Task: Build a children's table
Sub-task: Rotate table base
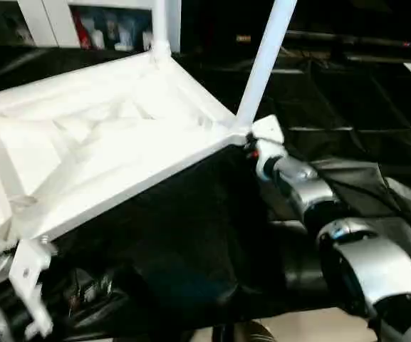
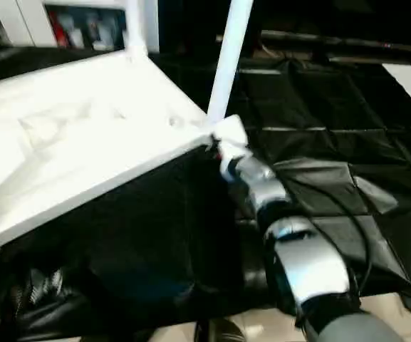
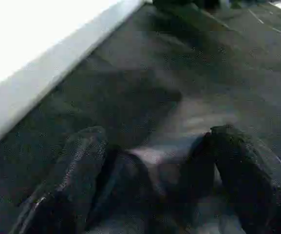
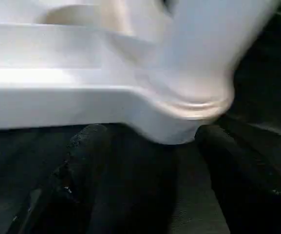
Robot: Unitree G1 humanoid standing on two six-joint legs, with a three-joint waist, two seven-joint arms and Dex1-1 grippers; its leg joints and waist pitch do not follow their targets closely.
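White plastic children's table [image 1: 98, 135], rimmed underside up, tilted over black sheet [image 1: 333, 107]. My right claw [image 4: 150, 141] wide at legged corner, left claw [image 3: 152, 156] wide, empty. Risk: unheld table slides, leg [image 1: 266, 60] tips it.

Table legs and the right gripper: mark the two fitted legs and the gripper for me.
Near leg [image 1: 264, 68], left eye view, mid-shaft.
Far leg [image 1: 160, 25], left eye view, lower shaft above its socket.
Right gripper [image 4: 150, 141], right wrist view, between its fingertips under the table corner.
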